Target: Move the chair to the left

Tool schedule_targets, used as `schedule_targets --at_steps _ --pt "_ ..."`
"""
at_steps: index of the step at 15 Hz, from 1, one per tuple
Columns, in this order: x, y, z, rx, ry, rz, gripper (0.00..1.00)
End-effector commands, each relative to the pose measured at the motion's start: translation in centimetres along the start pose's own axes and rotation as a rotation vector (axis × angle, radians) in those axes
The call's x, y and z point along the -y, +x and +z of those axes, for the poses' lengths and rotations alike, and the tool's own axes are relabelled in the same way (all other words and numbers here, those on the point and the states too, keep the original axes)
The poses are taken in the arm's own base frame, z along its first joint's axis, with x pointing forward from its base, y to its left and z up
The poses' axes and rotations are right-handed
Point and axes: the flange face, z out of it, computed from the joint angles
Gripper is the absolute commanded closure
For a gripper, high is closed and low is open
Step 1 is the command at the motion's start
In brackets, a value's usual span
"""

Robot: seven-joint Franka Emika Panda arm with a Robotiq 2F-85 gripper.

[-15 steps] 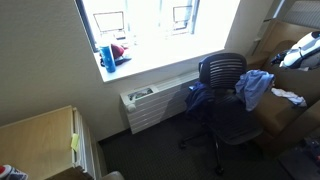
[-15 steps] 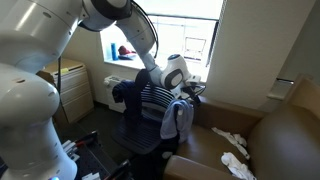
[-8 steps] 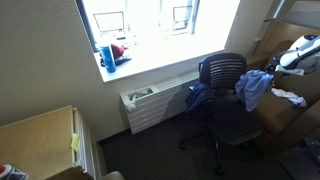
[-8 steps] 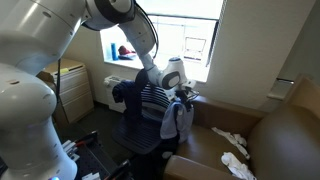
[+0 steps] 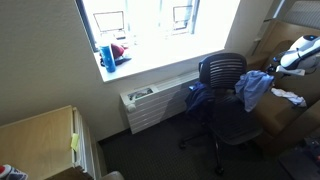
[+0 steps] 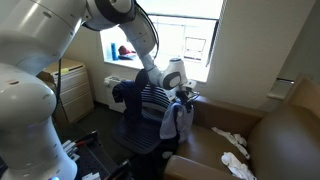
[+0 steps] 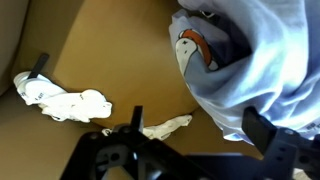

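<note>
The chair (image 5: 222, 75) is located in front of the radiator (image 5: 150, 105) below the window, with the brown armchair (image 6: 262, 135) just beside it. Blue clothes (image 6: 178, 118) are draped over its side. The gripper (image 6: 185, 93) is positioned at the top of these clothes; contact cannot be confirmed. In the wrist view, the fingers (image 7: 135, 120) are seen spread apart, clamping nothing, with blue cloth hanging partly between them. Two white rags (image 7: 60, 98) are seen on the brown seat.
</note>
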Motion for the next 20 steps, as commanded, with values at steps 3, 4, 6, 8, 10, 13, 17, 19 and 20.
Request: schedule_targets --at_steps 3,4,6,8,10,13,17,19,20 --pt "-1.5 -0.3 1.5 0.018 -0.054 -0.042 0.00" --pt "-1.9 -0.4 1.9 0.022 -0.066 -0.048 0.00" --pt "-2.2 -0.5 2.3 0.025 -0.073 -0.051 0.00" --pt "-2.1 -0.5 2.2 0.025 -0.073 -0.053 0.00" --pt "-1.1 -1.3 2.3 0.063 -0.056 -0.060 0.00" --pt "1.3 -2.5 1.6 0.218 0.005 -0.036 0.00" --pt "2.5 -2.9 1.2 0.366 0.025 0.002 0.00" --pt "3.3 -3.5 1.2 0.429 0.024 0.005 0.00" --pt "3.8 -3.7 1.2 0.451 0.021 -0.002 0.00"
